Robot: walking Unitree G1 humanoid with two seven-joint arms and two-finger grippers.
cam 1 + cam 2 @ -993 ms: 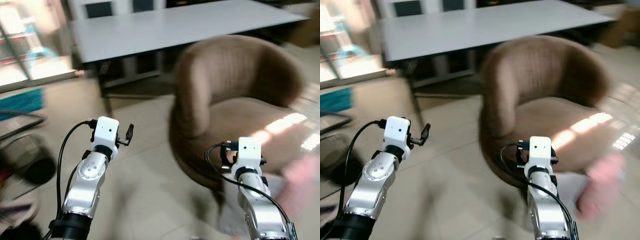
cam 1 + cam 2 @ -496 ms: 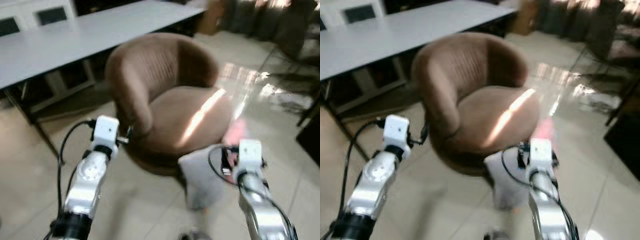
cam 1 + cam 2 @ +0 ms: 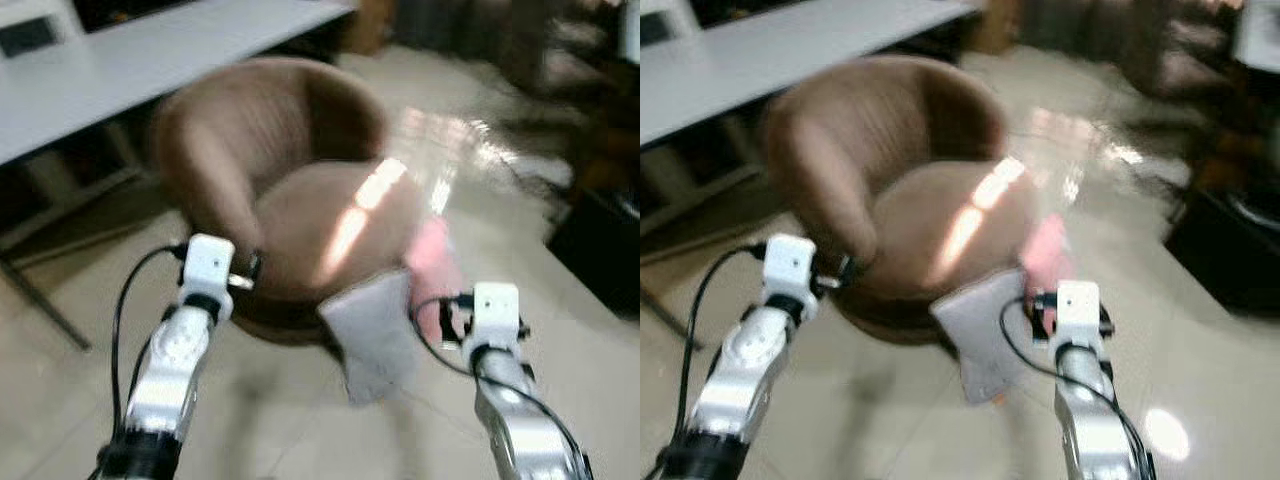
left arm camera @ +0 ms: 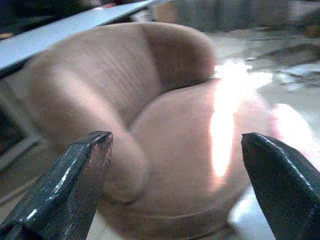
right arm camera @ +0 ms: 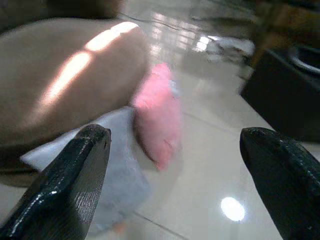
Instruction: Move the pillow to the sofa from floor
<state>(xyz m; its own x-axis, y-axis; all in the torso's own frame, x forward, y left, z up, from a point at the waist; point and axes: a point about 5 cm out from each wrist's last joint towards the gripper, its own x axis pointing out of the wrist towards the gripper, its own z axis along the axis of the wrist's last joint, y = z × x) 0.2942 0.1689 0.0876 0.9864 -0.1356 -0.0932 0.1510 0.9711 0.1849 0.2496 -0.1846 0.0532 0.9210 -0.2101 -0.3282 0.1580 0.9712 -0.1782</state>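
A pink pillow point(image 5: 157, 117) and a grey pillow point(image 5: 107, 165) lie on the tiled floor, leaning against the front of the round brown sofa chair point(image 3: 290, 190). In the head views the grey pillow point(image 3: 370, 335) lies between my two arms and the pink pillow point(image 3: 432, 272) just beyond my right wrist. My right gripper point(image 5: 175, 185) is open, raised above the floor and facing both pillows, apart from them. My left gripper point(image 4: 175, 185) is open too, facing the sofa's seat point(image 4: 190, 150) with nothing between its fingers.
A long white table point(image 3: 130, 55) stands behind the sofa, its dark leg point(image 3: 40, 300) at the left. A black cabinet-like object point(image 5: 285, 70) stands on the right. Glossy tile floor point(image 3: 1200, 400) lies open in front and to the right.
The camera has swung to the right, so the sofa slid leftward in view and both pillows came fully into sight. Both arms keep the same raised pose, grippers still open.
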